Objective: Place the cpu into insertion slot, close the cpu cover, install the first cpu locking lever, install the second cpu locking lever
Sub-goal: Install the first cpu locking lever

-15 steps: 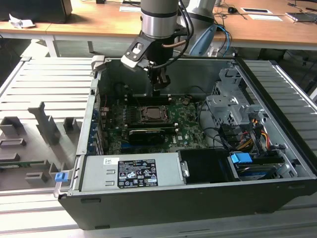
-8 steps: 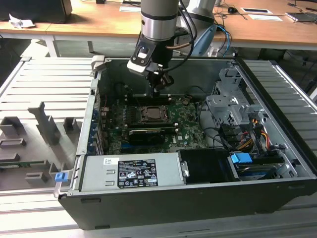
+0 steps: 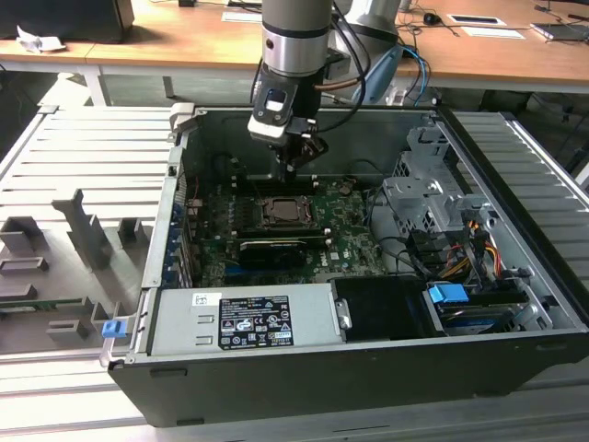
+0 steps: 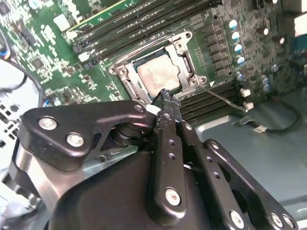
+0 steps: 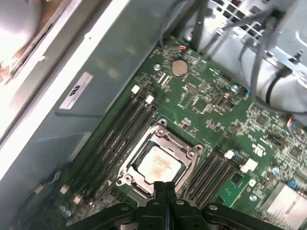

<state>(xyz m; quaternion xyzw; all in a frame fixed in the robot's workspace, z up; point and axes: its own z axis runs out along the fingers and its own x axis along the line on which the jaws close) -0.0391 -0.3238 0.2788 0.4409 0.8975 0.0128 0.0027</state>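
A grey slatted table (image 3: 534, 184) carries an open computer case (image 3: 368, 378) laid on its side. I judge it lies this way so that the green motherboard (image 3: 348, 241) faces up and the arm can reach it from above. A grey power supply (image 3: 184, 318) fills the near side of the case. A metal drive cage (image 3: 419, 198) stands at the exterior view's right. A long black card (image 3: 273, 247) lies across the board, just on the near side of the socket.

The claw (image 3: 293, 164) hangs inside the case over the far edge of the insertion slot (image 3: 281, 212). In both wrist views its two black fingers are pressed together with nothing between them, so the claw (image 4: 165, 95) forms one narrow tip. That would probably suit pushing a small part better than grasping one. The tip is some way above the slot's rim; it touches nothing.

The cpu (image 4: 158, 74) is already seated flat in the slot, silver top up. The cpu cover (image 4: 184, 58) lies down around it, so the chip shows through the cover's window and is held in place. A thin wire lever (image 4: 228, 99) juts out from one corner of the socket. Whether either lever is latched cannot be made out.
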